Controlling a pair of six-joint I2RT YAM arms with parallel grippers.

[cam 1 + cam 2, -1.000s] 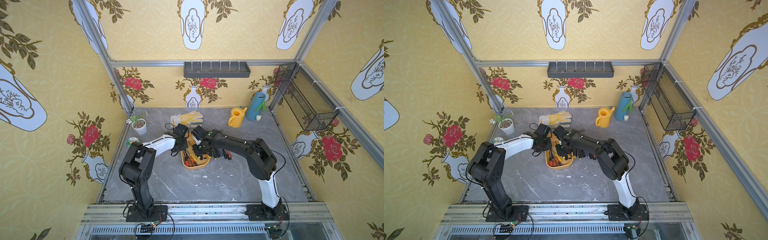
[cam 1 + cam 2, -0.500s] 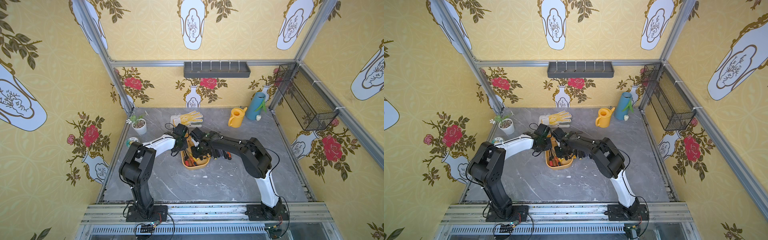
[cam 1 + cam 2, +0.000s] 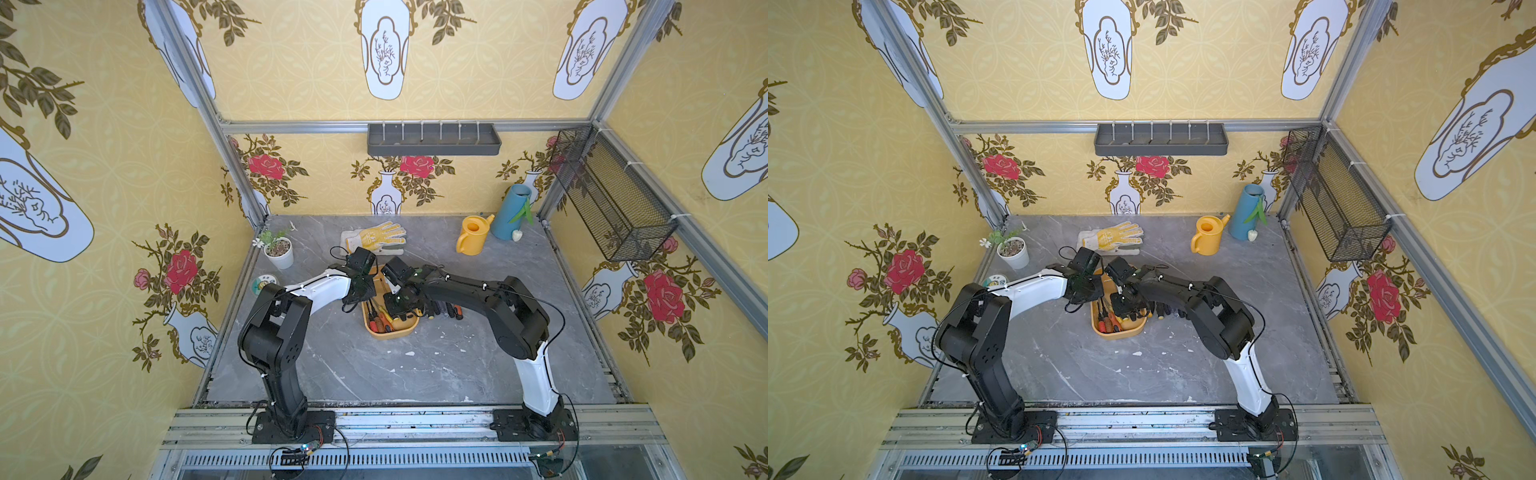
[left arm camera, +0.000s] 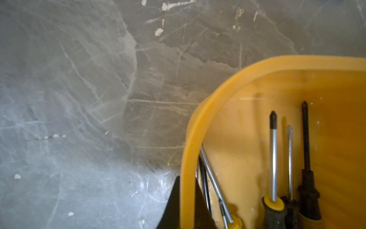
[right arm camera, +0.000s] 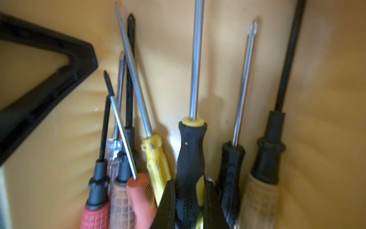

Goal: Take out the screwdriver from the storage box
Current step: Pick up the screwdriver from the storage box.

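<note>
Right wrist: eight screwdrivers (image 5: pixel 155 158) in storage box (image 5: pixel 326 79); fingers (image 5: pixel 167 206) clamp black-yellow screwdriver (image 5: pixel 191 150).

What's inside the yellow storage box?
Several screwdrivers side by side, tips one way. The right gripper is clamped on the black-and-yellow screwdriver. Handle ends are cut off in the wrist view. In a top view the storage box is partly covered by the right arm.

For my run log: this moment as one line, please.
left gripper: shut on storage box rim | right gripper: shut on black-yellow screwdriver | screwdriver: inside box
</note>
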